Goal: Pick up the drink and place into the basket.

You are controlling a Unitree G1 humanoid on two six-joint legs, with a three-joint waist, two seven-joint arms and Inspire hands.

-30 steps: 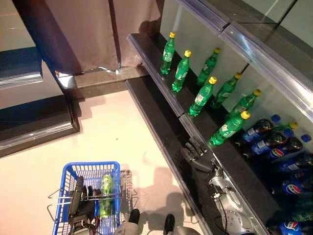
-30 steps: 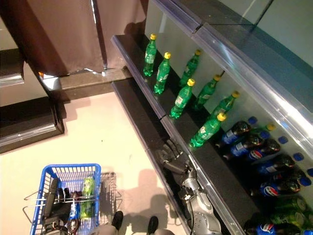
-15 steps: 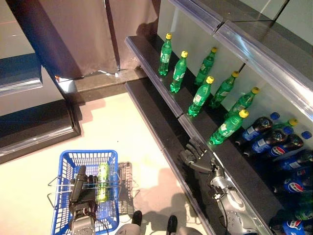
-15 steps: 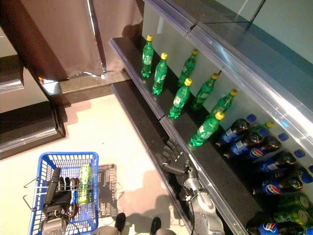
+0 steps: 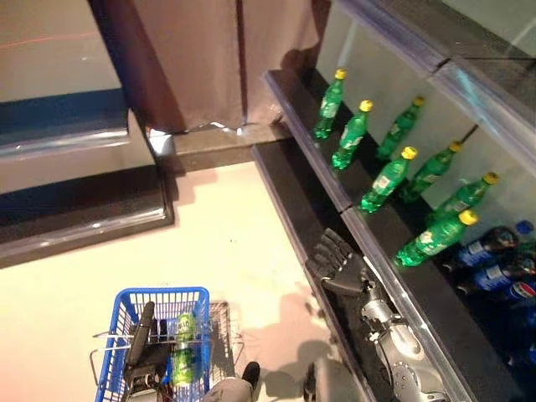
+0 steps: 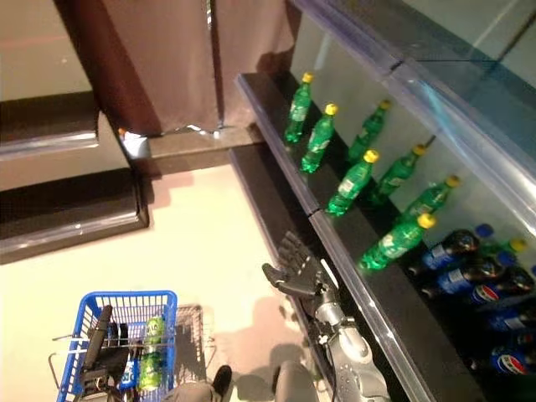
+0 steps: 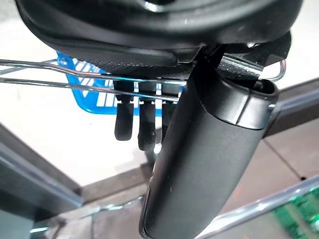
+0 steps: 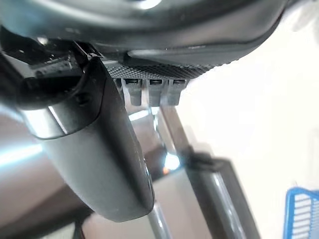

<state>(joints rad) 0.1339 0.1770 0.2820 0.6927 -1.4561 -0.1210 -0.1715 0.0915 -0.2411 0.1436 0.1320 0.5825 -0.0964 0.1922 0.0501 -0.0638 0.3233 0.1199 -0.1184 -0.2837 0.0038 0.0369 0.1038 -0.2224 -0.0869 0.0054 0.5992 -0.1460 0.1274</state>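
Observation:
A green drink bottle [image 5: 182, 358] lies inside the blue wire basket [image 5: 163, 295] held above the floor at the lower left. My left hand [image 5: 141, 342] is over the basket, and in the left wrist view its fingers [image 7: 123, 119] curl round the basket's wire handle [image 7: 60, 74]. My right hand [image 5: 335, 264] hovers open and empty by the front edge of the lower shelf [image 5: 293, 197]; its fingers [image 8: 149, 92] show straight in the right wrist view. It is short of the nearest shelf bottle [image 5: 434, 239], which stands upright.
Several green bottles with yellow caps [image 5: 381, 177] stand in rows on the dark shelf to the right. Dark cola bottles with blue caps [image 5: 494, 251] lie further right. A dark curtain [image 5: 201, 59] and a low step [image 5: 84, 218] close off the far side of the pale floor.
The whole picture has shifted, so the camera moved. The bottle stays in the basket with my left hand on the handle. My right hand remains open by the shelf edge.

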